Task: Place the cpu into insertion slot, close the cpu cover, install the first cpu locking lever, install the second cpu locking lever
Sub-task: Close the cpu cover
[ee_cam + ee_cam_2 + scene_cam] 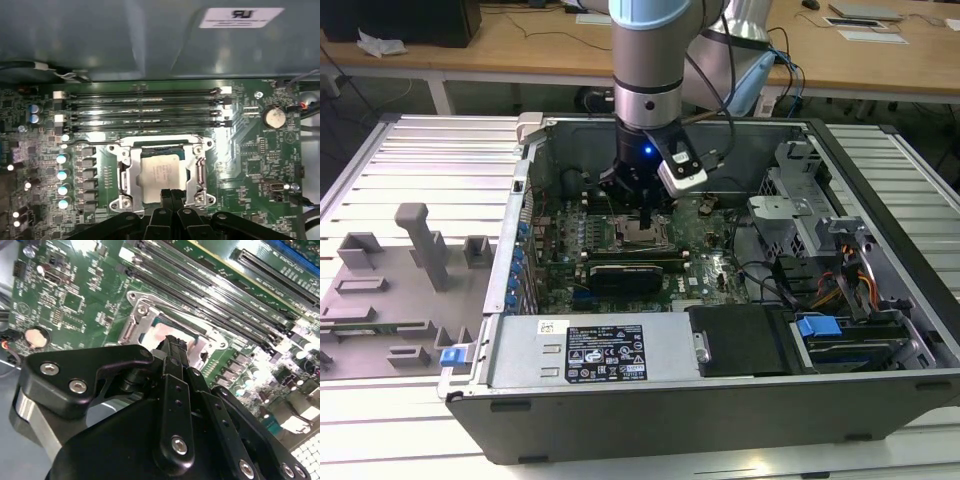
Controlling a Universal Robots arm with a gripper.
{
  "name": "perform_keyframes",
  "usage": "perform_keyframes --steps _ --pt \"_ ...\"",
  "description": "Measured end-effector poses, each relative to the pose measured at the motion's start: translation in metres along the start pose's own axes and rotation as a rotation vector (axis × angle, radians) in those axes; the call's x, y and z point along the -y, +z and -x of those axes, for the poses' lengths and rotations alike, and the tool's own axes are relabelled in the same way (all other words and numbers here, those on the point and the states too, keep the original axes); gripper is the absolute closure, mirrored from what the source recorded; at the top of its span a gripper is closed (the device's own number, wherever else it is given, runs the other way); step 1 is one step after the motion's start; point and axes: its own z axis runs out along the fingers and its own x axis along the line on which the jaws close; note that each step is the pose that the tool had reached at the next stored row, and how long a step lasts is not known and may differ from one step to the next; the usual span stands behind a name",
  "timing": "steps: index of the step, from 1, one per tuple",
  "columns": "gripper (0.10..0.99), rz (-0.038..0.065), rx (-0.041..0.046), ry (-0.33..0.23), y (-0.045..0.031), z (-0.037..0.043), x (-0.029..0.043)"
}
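A robotics lab or workshop. An open desktop computer case sits on a slatted metal bench, with wooden desks behind.

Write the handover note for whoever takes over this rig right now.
Gripper: shut, holding nothing, at one edge of the cover. Whether it touches the cover cannot be told.
Cpu: lies flat in the slot, framed by the cover.
Done: cpu placed, and the cover looks lowered over it.
Left: both levers. A thin rod, possibly a lever, sticks out beside the cover. Whether either lever is latched cannot be told.
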Motion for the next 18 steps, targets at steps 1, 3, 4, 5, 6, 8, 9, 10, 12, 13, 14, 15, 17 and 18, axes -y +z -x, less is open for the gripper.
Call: perform_keyframes --steps 1,3,4,5,6,8,9,10,12,13,14,15,17,18 --pt "0.98 0.0 0.0 -0.002 0.0003 -0.0023 0.0001" --pt "0.98 0.0 -0.0001 -0.008 0.0013 -0.0052 0.0002" --pt "0.98 0.001 0.0 -0.01 0.0021 -0.0068 0.0002" --pt "0.98 0.001 -0.0001 -0.012 0.0029 -0.0083 0.0" --pt "0.98 0.001 -0.0001 -0.013 0.0036 -0.009 -0.0001" --pt "0.98 0.001 -0.0002 -0.014 0.005 -0.0121 -0.0016" --pt "0.98 0.001 -0.0001 -0.015 0.0058 -0.0147 -0.0028" --pt "0.98 0.001 -0.0001 -0.016 0.0064 -0.0162 -0.0034" --pt "0.98 0.001 -0.0002 -0.017 0.0078 -0.018 -0.0039" --pt "0.98 0.001 -0.0002 -0.018 0.0086 -0.0185 -0.004" --pt "0.98 0.001 -0.0001 -0.018 0.0098 -0.0193 -0.0042" --pt "0.98 0.001 -0.0002 -0.019 0.0103 -0.02 -0.0043" --pt "0.98 0.001 -0.0002 -0.02 0.0119 -0.0228 -0.0044" --pt "0.98 0.001 -0.0002 -0.022 0.014 -0.024 -0.0046"
